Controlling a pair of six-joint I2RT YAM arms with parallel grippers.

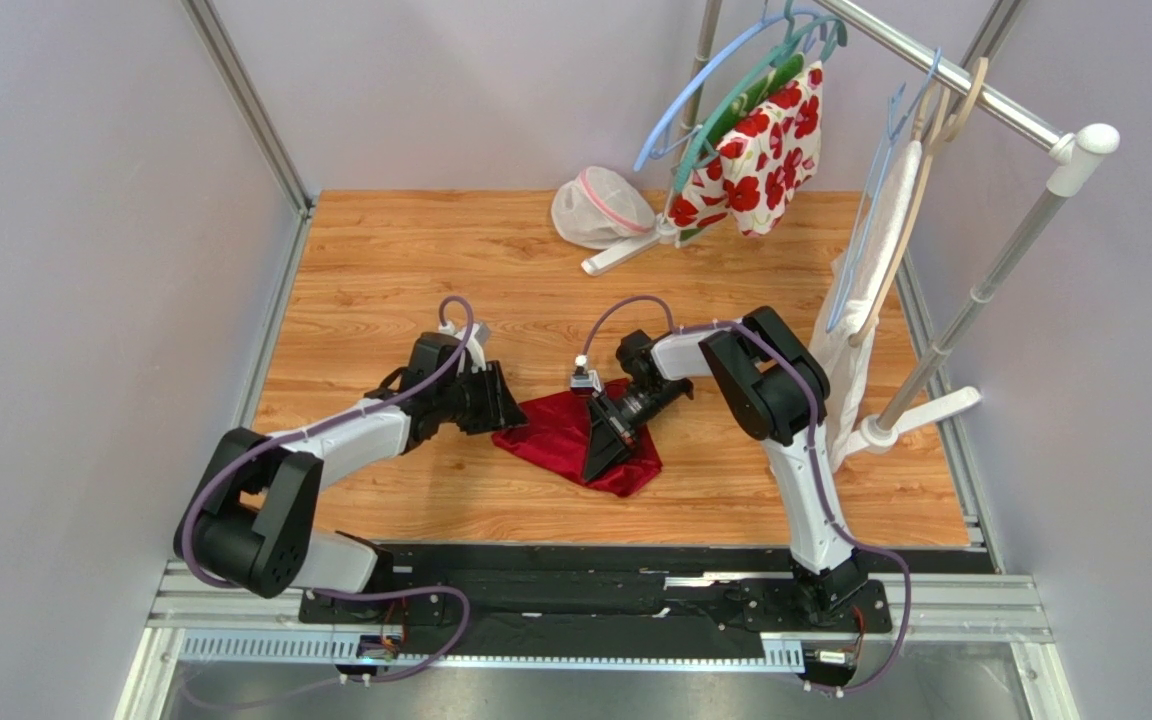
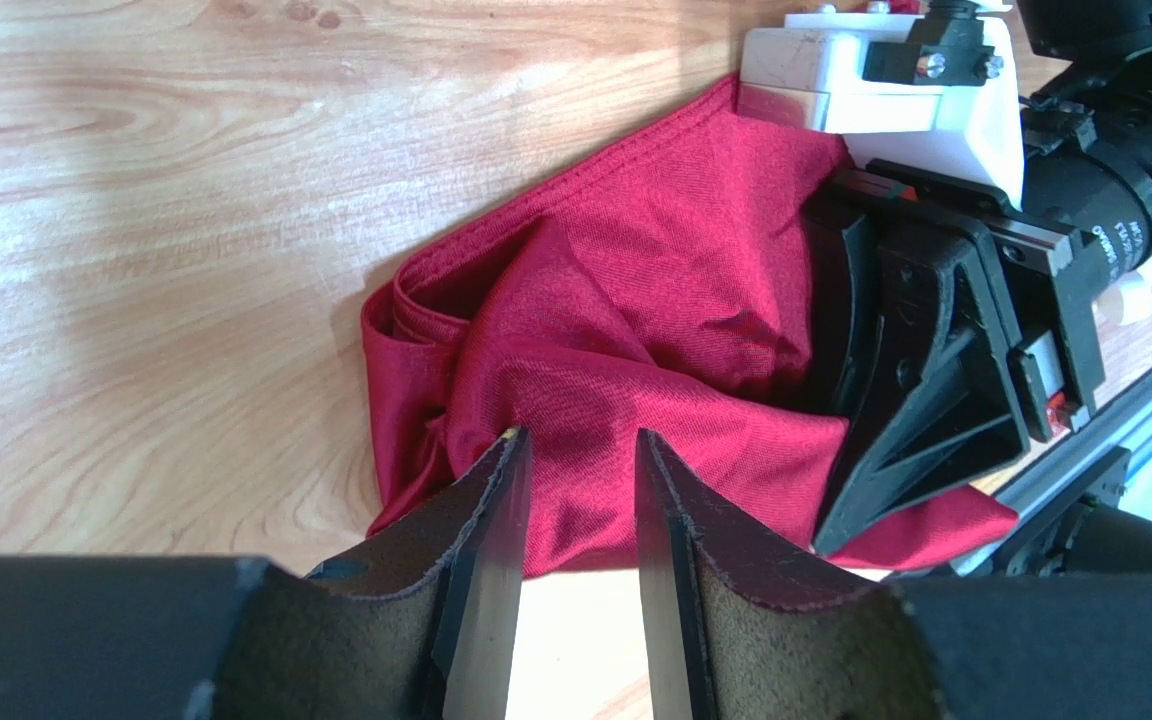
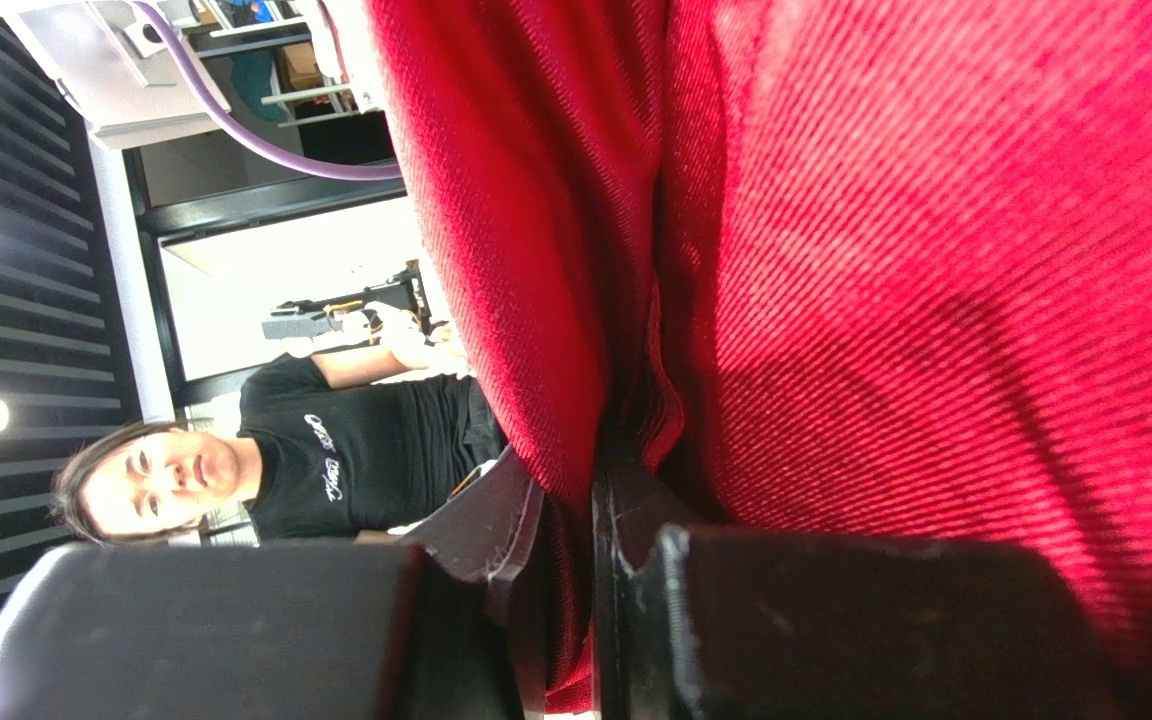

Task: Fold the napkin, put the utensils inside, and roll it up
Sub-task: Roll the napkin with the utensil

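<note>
The dark red napkin (image 1: 575, 435) lies bunched on the wooden table between the two arms. My right gripper (image 1: 608, 447) is shut on a fold of the napkin (image 3: 898, 270), which fills much of the right wrist view. My left gripper (image 1: 504, 402) is at the napkin's left edge. In the left wrist view its jaws (image 2: 578, 450) stand a little apart, open, with the crumpled napkin (image 2: 642, 330) just past the fingertips and nothing between them. No spoon or other utensil shows in any view.
A clothes rack (image 1: 973, 90) stands at the back right with hangers, a white cloth with red flowers (image 1: 755, 158) and a white towel (image 1: 868, 285). A white mesh bag (image 1: 597, 207) lies at the back. The rack's base (image 1: 920, 417) is right of my right arm.
</note>
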